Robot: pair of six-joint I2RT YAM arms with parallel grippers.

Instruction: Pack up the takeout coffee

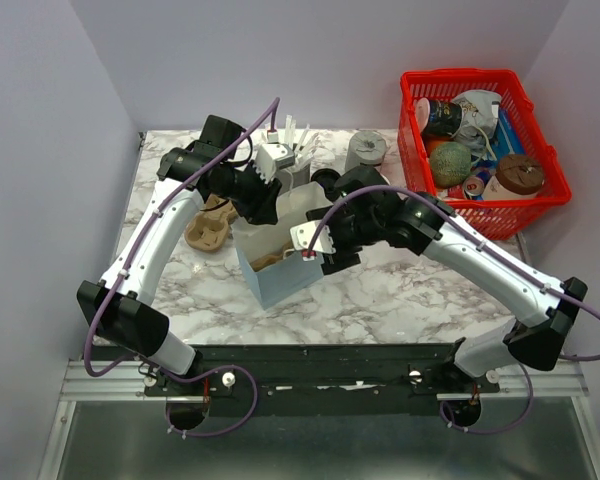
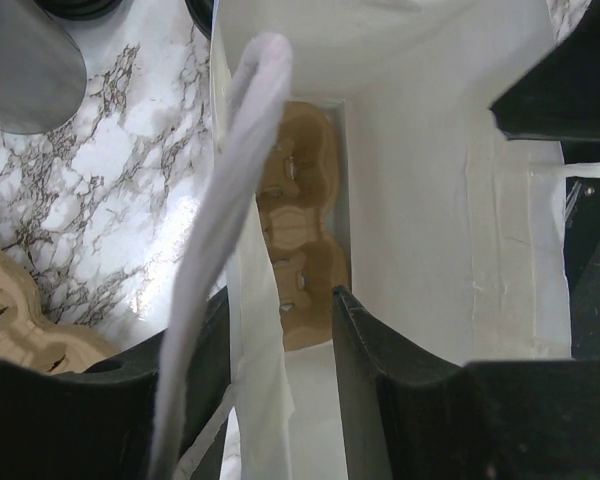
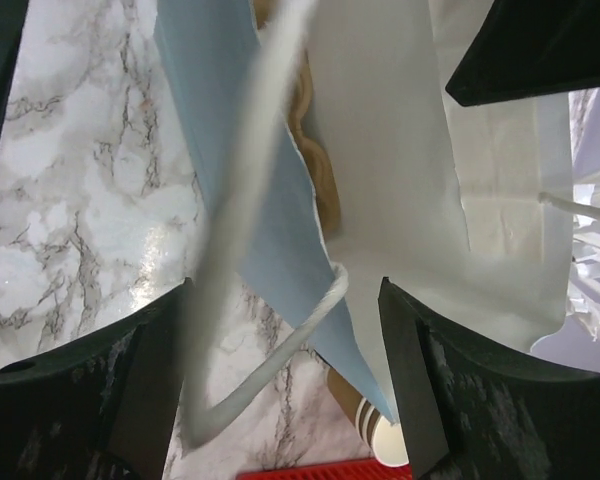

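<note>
Marble (image 1: 400,290): L gripper (image 2: 280,300), R gripper (image 3: 280,290) agape astride bag (image 1: 280,285).

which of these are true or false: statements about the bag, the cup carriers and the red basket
1. A brown cardboard cup carrier lies inside the bag. True.
2. The red basket sits at the left side of the table. False: it sits at the far right.
3. The bag is blue outside and white inside. True.
4. The bag lies flat and closed. False: it stands open, with the left gripper and the right gripper each straddling a wall at its mouth.
5. A second carrier lies on the table left of the bag. True.
</note>
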